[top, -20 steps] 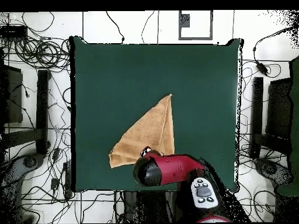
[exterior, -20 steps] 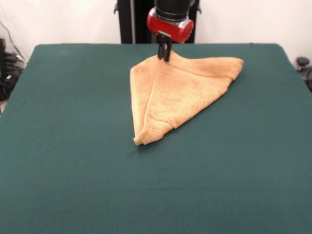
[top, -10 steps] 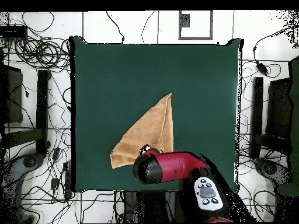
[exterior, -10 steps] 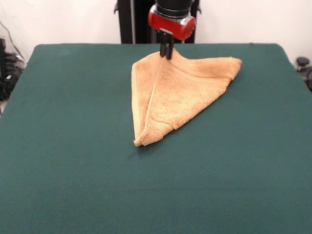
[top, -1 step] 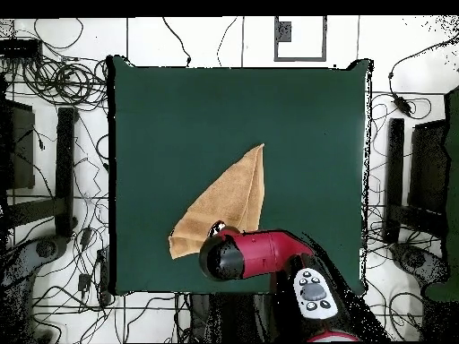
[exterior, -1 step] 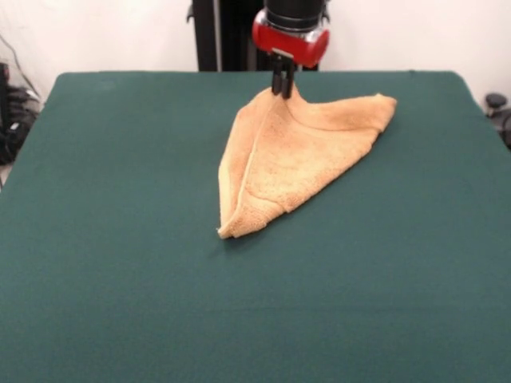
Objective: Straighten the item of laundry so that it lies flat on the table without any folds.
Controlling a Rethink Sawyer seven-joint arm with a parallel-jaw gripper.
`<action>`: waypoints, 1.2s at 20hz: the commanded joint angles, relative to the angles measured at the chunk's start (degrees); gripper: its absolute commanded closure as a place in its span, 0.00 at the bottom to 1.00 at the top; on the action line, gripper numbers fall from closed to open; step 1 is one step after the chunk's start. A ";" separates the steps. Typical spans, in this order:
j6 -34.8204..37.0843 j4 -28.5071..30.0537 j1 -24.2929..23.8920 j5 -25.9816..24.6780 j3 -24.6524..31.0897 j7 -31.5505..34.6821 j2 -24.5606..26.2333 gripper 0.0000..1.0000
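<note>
The item of laundry [exterior, -1 step: 291,155] is a tan-orange towel folded into a triangle on the green table [exterior, -1 step: 120,263]. Its point lies toward the near side and one corner reaches right. My gripper [exterior, -1 step: 282,86] is shut on the towel's far corner and lifts it slightly, so the cloth rises in a peak there. In the overhead view the towel [top, -1 step: 231,202] lies in the table's lower middle, and the red arm [top, -1 step: 260,253] covers its lower edge and hides the gripper.
The table [top, -1 step: 179,116] extends wide on every side of the towel but the far one. Cables and stands [top, -1 step: 54,90] lie on the floor beyond the table's edges.
My gripper has moved right and slightly up in the front view with the towel corner in it. The towel's left edge has drawn in and the peak has risen.
</note>
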 commanded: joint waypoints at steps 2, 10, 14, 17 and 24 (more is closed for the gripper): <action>11.03 -1.48 0.06 2.48 7.47 -5.35 -0.65 1.00; 18.18 -3.22 1.03 4.06 7.63 -4.96 -1.80 1.00; 17.69 -2.83 0.59 4.39 8.36 -4.37 -1.86 1.00; 18.44 -3.45 1.14 4.15 8.22 -4.32 -1.98 1.00; 19.62 -3.33 0.79 4.95 9.08 -4.89 -2.92 1.00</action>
